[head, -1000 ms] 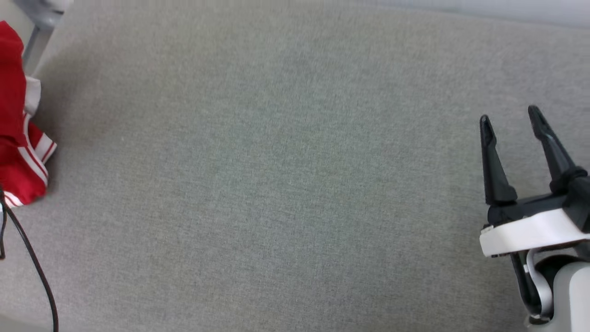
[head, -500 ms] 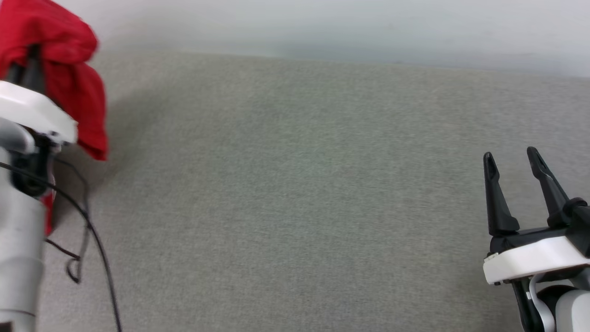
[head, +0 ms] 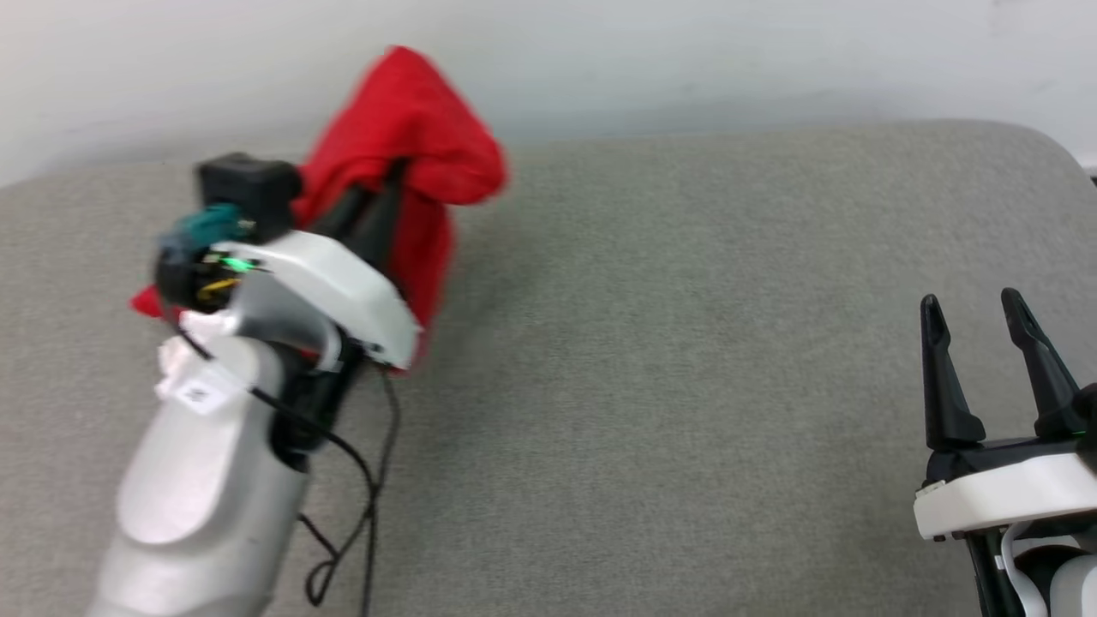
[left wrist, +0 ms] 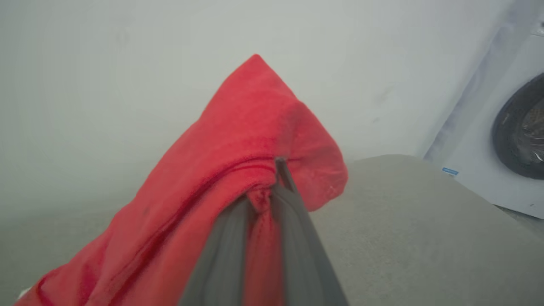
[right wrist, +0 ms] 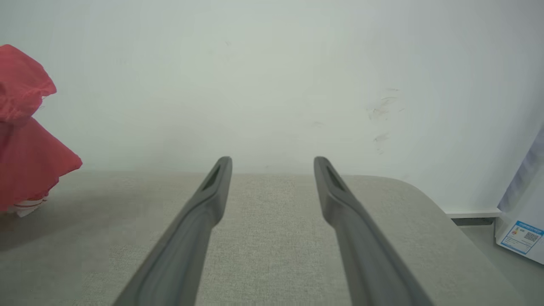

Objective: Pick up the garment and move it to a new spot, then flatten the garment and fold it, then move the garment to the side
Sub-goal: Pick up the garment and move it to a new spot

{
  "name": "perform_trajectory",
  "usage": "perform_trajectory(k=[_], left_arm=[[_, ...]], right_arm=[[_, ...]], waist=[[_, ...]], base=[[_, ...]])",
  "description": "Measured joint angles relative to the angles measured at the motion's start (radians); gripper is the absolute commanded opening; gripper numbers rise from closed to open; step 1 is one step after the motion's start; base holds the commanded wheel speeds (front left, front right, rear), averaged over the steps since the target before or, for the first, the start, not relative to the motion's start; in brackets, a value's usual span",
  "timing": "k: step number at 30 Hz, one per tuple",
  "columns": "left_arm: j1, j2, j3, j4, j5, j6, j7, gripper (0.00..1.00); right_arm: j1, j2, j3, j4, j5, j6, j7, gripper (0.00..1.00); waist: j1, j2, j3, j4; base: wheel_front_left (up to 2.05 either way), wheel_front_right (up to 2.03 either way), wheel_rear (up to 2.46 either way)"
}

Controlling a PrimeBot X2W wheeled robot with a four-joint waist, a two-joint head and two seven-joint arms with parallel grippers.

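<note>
The garment (head: 411, 146), a bright red jersey, hangs bunched from my left gripper (head: 381, 184), held up over the left half of the grey cushioned surface (head: 668, 343). In the left wrist view the dark fingers (left wrist: 293, 221) pinch a fold of the garment (left wrist: 238, 140), which drapes down to the lower left. My right gripper (head: 973, 300) stands open at the lower right with nothing between its fingers (right wrist: 204, 204). From the right wrist view, the garment (right wrist: 25, 140) hangs at the far left, a bit of white trim at its bottom.
A pale wall (head: 686, 51) runs behind the grey surface, whose right end is rounded (head: 1050, 146). A washing machine door (left wrist: 518, 127) stands to the right in the left wrist view. A black cable (head: 368, 514) dangles from my left arm.
The head camera has swung, bringing the wall and my left arm into view. My left gripper has carried the red garment rightward toward the middle. The right gripper stays open.
</note>
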Motion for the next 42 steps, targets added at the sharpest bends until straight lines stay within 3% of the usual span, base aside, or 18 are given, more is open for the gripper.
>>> perform_trajectory(k=[7,13,23,24,26,27,35,42], left_arm=[[-0.002,-0.100,-0.134,-0.071,0.011,-0.032,0.030,0.00],[0.010,-0.165,-0.273,-0.045,0.004,-0.067,0.063,0.00],[0.063,-0.187,-0.487,0.060,0.003,-0.088,0.053,0.00],[0.066,-0.187,-0.503,0.061,0.008,-0.088,0.026,0.17],[0.067,-0.193,-0.523,0.074,-0.001,-0.089,0.008,0.67],[0.071,-0.193,-0.528,0.081,0.000,-0.089,-0.012,1.00],[0.085,-0.193,-0.471,0.091,0.003,-0.051,-0.172,1.00],[0.128,-0.166,-0.399,0.078,0.053,0.064,-0.316,1.00]], right_arm=[[-0.028,0.000,0.014,0.007,0.045,0.000,-0.023,1.00],[-0.041,0.000,0.017,0.040,0.090,0.000,-0.060,1.00],[-0.085,0.000,0.028,0.077,0.093,0.000,-0.093,1.00],[-0.086,0.000,0.027,0.077,0.088,0.000,-0.093,1.00],[-0.086,0.000,0.023,0.082,0.082,0.000,-0.094,1.00],[-0.086,0.000,0.026,0.083,0.087,0.000,-0.094,1.00],[-0.071,0.000,0.026,0.075,0.047,0.000,-0.064,1.00],[-0.028,0.000,0.037,0.070,0.015,0.000,-0.023,1.00]], waist=[[0.0002,0.0000,0.068,-0.074],[0.0003,0.0000,0.144,-0.129],[0.0004,0.0000,0.214,-0.147],[0.0003,0.0000,0.213,-0.143],[0.0004,0.0000,0.207,-0.134],[0.0003,0.0000,0.201,-0.129],[0.0002,0.0000,0.129,-0.079],[0.0001,0.0000,0.047,-0.021]], base=[[0.00,0.00,0.00],[0.00,0.00,0.00],[0.00,0.00,0.00],[0.00,0.00,0.00],[0.00,0.00,0.00],[0.00,0.00,0.00],[0.00,0.00,0.00],[0.00,0.00,0.00]])
